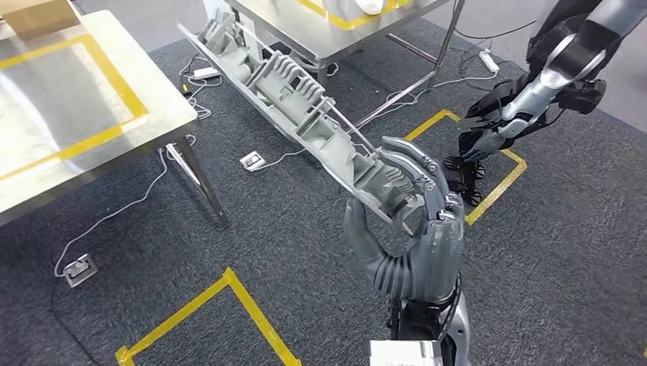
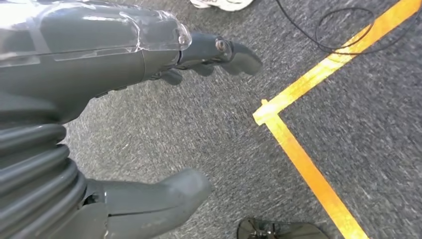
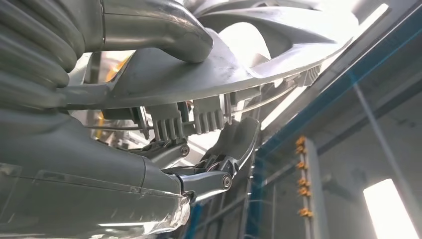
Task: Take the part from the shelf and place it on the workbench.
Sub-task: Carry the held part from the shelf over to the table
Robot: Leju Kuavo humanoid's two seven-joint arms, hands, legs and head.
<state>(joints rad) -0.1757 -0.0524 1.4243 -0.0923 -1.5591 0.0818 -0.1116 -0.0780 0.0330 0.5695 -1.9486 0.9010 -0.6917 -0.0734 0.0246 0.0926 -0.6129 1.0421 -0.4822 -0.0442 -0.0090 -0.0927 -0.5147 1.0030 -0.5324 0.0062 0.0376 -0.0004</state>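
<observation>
Right hand holding a long grey part above the floor

The right hand (image 1: 416, 229) has its fingers (image 1: 416, 164) curled over one end of the long ribbed part (image 1: 297, 99), thumb underneath; the part slants up toward the metal tables (image 1: 76, 99). The left hand (image 2: 99, 64) hangs over the carpet (image 2: 209, 124), fingers apart, holding nothing.

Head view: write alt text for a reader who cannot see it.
The robot's right hand grips one end of a long grey ribbed part, tilted above dark carpet. A steel workbench marked with yellow tape stands nearby; the left hand holds nothing.
</observation>
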